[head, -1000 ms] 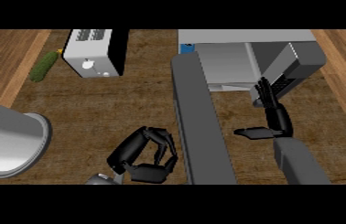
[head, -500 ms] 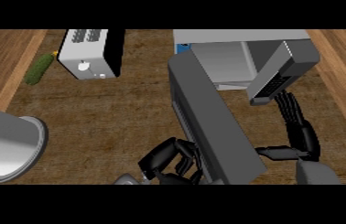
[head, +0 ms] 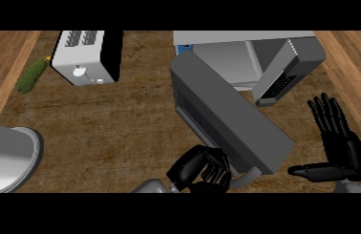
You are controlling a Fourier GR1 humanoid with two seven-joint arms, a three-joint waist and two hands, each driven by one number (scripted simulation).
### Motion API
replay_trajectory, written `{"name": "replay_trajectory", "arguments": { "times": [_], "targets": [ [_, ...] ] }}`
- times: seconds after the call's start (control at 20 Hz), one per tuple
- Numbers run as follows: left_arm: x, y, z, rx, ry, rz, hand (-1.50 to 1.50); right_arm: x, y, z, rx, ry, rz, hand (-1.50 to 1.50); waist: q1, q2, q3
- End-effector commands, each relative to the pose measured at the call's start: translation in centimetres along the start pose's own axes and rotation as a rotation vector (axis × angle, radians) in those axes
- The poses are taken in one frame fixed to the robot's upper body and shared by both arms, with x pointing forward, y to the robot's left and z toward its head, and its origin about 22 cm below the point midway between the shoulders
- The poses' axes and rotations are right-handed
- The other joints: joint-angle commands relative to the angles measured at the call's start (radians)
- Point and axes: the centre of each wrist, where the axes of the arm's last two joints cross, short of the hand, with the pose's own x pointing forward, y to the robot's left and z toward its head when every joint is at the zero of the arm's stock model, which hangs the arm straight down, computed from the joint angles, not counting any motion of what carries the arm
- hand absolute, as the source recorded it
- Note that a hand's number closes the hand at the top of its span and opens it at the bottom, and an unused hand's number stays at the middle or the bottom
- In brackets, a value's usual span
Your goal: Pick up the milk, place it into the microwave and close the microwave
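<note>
The microwave [head: 239, 61] stands at the back right with its cavity showing. Its grey door [head: 226, 113] hangs partly swung, slanting from the cavity's left side down toward me. A small blue patch [head: 184, 49], possibly the milk, peeks out behind the door's top corner; I cannot tell more. My left hand [head: 201, 170] sits at the door's lower free end beside the pale handle [head: 245, 177], fingers curled with nothing seen inside them. My right hand [head: 337, 144] is off to the right of the door, apart from it, fingers straight and pointing up.
A white toaster [head: 84, 58] stands at the back left, with a green cucumber [head: 31, 76] beside it near the counter's left edge. A grey metal bowl [head: 14, 156] sits at the lower left. Bare wooden counter [head: 112, 118] lies between them and the door.
The door has swung from edge-on to slanted, its free end moving right. My left hand followed it rightward. My right hand pulled back from the microwave's front to the lower right.
</note>
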Motion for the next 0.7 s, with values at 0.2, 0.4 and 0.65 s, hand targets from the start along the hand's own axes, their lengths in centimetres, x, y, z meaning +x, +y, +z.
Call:
{"name": "replay_trajectory", "arguments": {
  "times": [0.2,0.4,0.65],
  "targets": [
    [1.6,-1.2,-1.7,0.160,-0.048,0.045,1.50,3.0,-0.7,-1.2,0.083,-0.048,-0.062,-1.50,-0.047,0.012,-0.002],
    [2.3,-0.1,-3.0,0.231,-0.071,0.040,1.50,4.4,-0.5,-3.0,0.183,-0.074,-0.088,-1.50,-0.075,0.020,-0.003],
    [3.7,1.7,-4.9,0.290,-0.127,0.044,1.50,6.6,-0.5,-4.2,0.307,-0.086,-0.104,-1.50,-0.113,0.026,-0.005]
  ]
}}
